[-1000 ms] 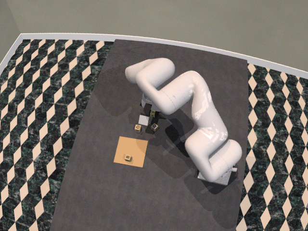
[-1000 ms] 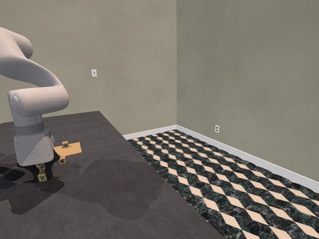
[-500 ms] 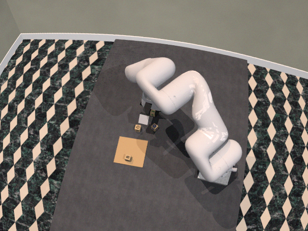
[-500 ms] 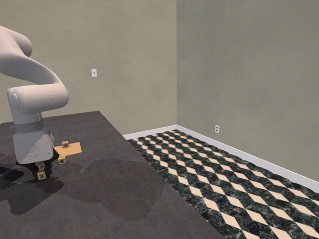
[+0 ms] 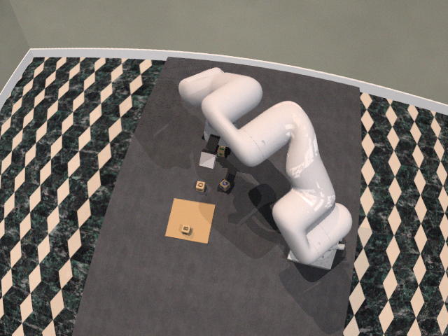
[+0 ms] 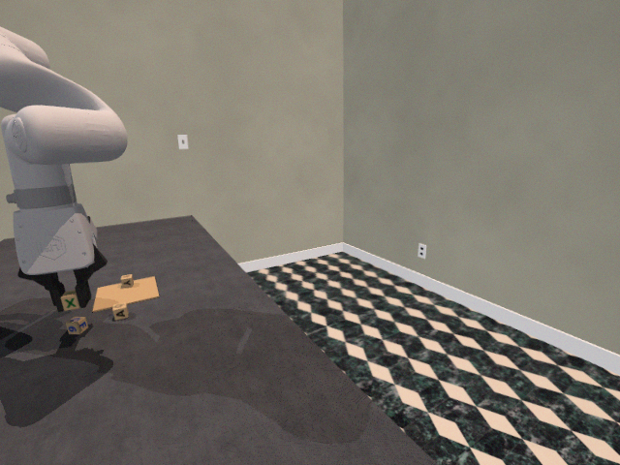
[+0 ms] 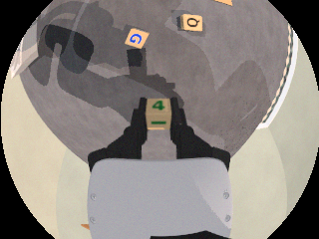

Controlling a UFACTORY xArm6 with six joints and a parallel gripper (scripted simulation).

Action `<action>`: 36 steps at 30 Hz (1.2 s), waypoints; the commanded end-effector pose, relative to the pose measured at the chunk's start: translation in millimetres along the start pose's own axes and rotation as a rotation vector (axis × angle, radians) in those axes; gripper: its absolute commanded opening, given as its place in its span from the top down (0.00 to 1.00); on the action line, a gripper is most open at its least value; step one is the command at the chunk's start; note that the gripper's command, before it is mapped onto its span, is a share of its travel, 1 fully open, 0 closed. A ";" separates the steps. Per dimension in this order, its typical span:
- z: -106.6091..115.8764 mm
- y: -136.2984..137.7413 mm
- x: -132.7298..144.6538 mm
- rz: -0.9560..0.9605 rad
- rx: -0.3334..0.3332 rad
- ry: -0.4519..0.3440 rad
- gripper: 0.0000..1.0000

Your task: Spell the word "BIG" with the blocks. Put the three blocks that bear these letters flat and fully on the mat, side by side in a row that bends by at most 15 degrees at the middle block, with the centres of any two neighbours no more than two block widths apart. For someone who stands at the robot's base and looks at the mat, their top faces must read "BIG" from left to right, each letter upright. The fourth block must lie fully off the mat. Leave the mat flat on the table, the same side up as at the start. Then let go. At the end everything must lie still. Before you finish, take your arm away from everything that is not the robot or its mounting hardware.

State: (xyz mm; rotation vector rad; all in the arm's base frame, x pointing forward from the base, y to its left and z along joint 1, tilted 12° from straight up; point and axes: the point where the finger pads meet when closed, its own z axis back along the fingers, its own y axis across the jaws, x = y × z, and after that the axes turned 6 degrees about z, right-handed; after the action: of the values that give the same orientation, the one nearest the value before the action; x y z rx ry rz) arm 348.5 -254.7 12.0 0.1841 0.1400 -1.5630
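– Why is the orange square mat (image 5: 197, 217) (image 6: 135, 294) at the lower centre of the top view kept flat?
– So that "BIG" can be spelled there; the wooden B block (image 5: 185, 229) (image 6: 126, 280) is already placed.
– And the gripper (image 5: 218, 148) (image 6: 71, 302) (image 7: 159, 107)?
– It is closed on a green-lettered wooden block (image 5: 221, 150) (image 6: 70, 302) (image 7: 159, 114), held raised, probably for carrying to the middle spot.

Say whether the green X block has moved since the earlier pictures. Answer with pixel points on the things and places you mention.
Yes. In the exterior view the green X block (image 5: 221, 150) (image 6: 70, 302) (image 7: 159, 115), gripped by the tool (image 5: 220, 150) (image 6: 71, 303) (image 7: 159, 107), went up, from below the mat (image 5: 191, 217) (image 6: 142, 292) (image 7: 224, 2) to level with it.
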 end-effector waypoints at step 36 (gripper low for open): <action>21.5 64.8 -218.8 0.035 0.001 -0.001 0.79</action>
State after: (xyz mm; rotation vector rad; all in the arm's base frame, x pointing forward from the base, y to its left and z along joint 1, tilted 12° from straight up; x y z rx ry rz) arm 406.7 -67.2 72.9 0.1895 0.1444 -1.5268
